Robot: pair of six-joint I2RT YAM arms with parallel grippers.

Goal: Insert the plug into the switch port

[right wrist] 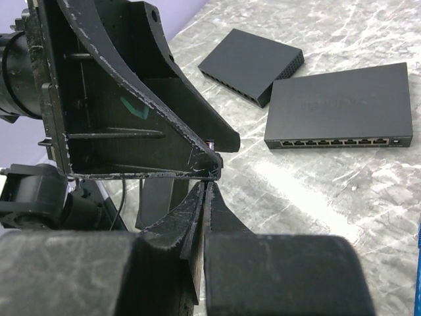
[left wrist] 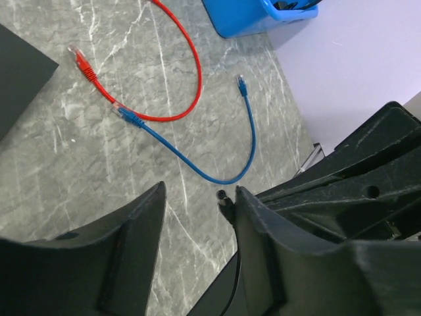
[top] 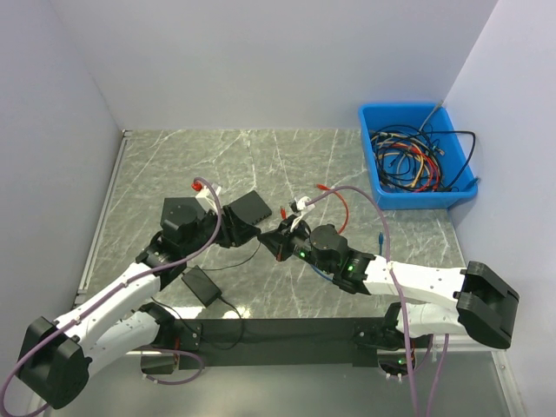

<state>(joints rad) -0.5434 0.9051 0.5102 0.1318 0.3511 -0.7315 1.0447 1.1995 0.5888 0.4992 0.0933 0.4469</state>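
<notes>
- The right gripper (right wrist: 205,191) is clenched tight, with the black cable's plug pinched. The left gripper (left wrist: 197,197) stands released and empty.
- The black plug is held, so the task looks begun.
- The red cable (left wrist: 198,76) lies loose on the table (left wrist: 99,171), right of the gripper tips, its plug (left wrist: 82,60) free.
- The switch (right wrist: 342,105) ports look empty.

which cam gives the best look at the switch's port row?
Right wrist: the near switch faces it, its port row plainly visible. Top external shows a switch top, ports only faintly seen. Left wrist catches just a dark corner, probably a switch.
</notes>
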